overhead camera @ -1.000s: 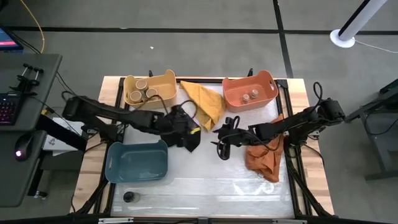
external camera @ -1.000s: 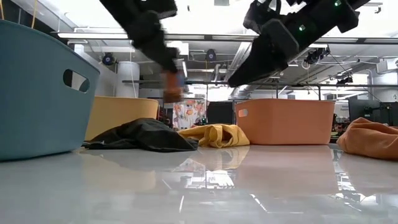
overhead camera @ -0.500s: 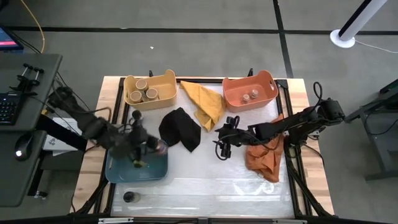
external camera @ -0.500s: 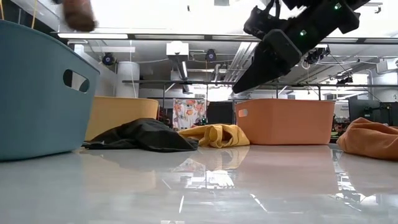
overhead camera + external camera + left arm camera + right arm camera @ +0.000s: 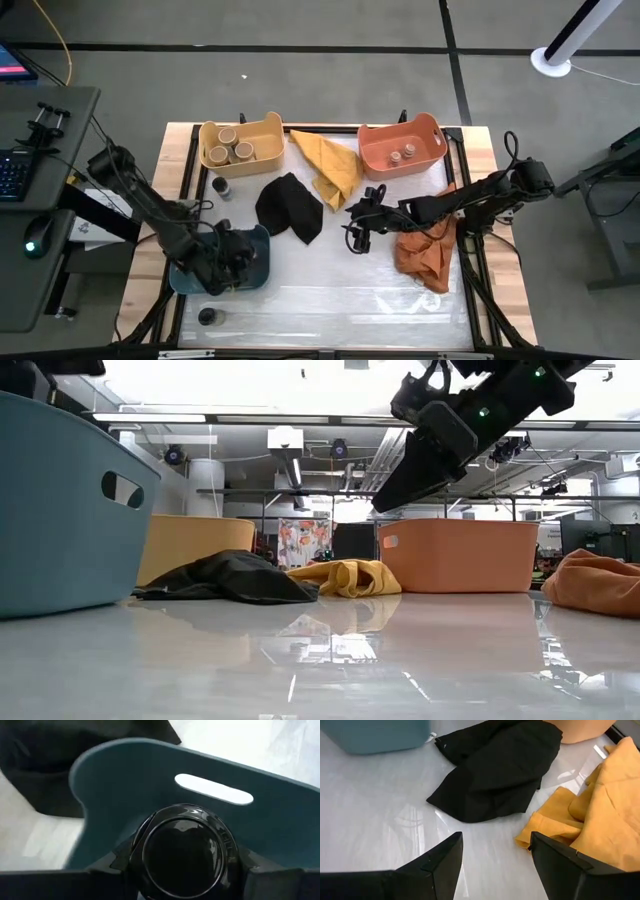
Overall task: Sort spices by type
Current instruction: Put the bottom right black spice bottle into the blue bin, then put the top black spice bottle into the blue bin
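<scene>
My left gripper [image 5: 228,268] is down inside the blue bin [image 5: 190,262] at the near left, shut on a black-topped jar [image 5: 182,852]. My right gripper [image 5: 356,238] hangs open and empty above the table's middle, between the black cloth [image 5: 290,207] and the orange cloth [image 5: 425,255]. It also shows in the low view [image 5: 395,490]. Three tan-topped jars [image 5: 231,150] stand in the yellow bin [image 5: 262,128]. Two small brownish-topped jars [image 5: 402,154] stand in the orange bin [image 5: 425,130]. One dark jar [image 5: 222,187] stands on the table beside the yellow bin, another [image 5: 207,317] near the front edge. My left gripper pinches the black-topped jar between its two fingers [image 5: 117,865], one on either side of the jar just below its black lid [image 5: 182,822]. The fingers come from above, slanting down into the bin. The lid faces up toward the wrist. I cannot tell whether the jar's base touches the bin floor.
A yellow cloth [image 5: 330,165] lies between the yellow and orange bins at the back. The black cloth lies just right of the blue bin. The white table surface [image 5: 330,290] stretches along the near side. Black frame rails run along the table's left and right edges.
My left gripper has carried the jar from above the black cloth toward the table's left and near edge, and now stands inside the blue bin. The black cloth, covered by the arm before, shows whole. My right gripper has kept its place.
</scene>
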`<state>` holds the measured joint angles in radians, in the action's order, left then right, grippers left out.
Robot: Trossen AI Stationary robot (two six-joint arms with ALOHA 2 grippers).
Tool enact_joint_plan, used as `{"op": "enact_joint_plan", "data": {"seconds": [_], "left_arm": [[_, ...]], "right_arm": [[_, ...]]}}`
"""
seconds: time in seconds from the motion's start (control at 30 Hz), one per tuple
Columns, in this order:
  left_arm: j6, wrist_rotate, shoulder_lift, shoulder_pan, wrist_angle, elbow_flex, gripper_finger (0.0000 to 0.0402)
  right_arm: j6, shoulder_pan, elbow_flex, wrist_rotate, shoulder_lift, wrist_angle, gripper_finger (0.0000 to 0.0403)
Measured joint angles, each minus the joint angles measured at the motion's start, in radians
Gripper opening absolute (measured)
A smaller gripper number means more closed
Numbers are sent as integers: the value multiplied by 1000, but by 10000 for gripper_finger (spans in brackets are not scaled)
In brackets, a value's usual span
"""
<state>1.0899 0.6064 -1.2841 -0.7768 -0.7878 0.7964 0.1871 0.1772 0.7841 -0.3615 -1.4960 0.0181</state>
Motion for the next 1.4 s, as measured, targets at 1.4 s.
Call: {"op": "enact_joint_plan", "data": {"seconds": [1.4], "left_arm": [[293, 277, -39, 230, -787, 312, 278]], "right_arm": [[-5, 0, 0, 2, 0, 0, 227]]}}
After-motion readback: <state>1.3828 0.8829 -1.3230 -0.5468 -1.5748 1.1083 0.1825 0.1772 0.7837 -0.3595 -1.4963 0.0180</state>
